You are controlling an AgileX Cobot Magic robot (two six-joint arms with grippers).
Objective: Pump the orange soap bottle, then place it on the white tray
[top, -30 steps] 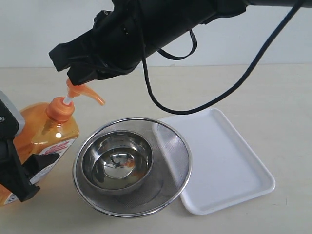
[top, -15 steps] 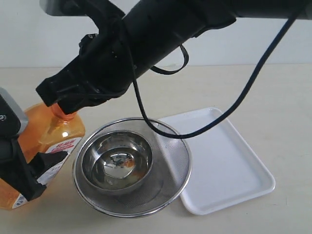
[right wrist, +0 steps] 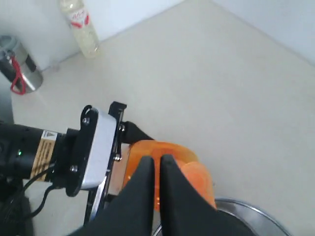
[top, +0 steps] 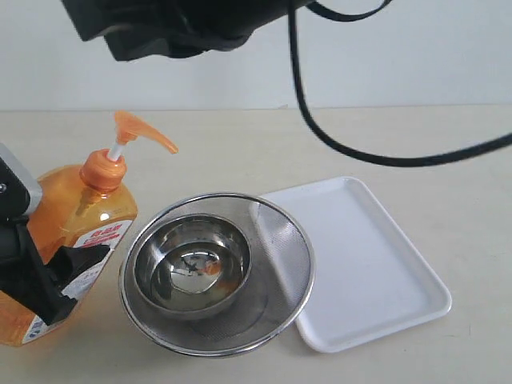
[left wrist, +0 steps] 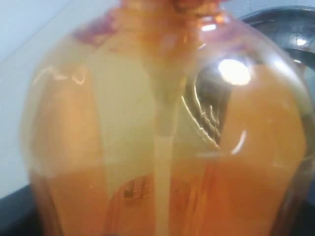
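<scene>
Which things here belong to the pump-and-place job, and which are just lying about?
Job: orange soap bottle; white tray.
Lying about: steel bowl, sitting inside the mesh strainer; pale bottle and metal canister, both seen only in the right wrist view.

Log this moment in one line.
left tool: grips orange soap bottle | right tool: shut, above pump | white tray: bottle not placed

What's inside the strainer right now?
A steel bowl sits inside the strainer. An orange spot in the bowl may be soap or reflection. The mesh beneath the bowl is covered.
</scene>
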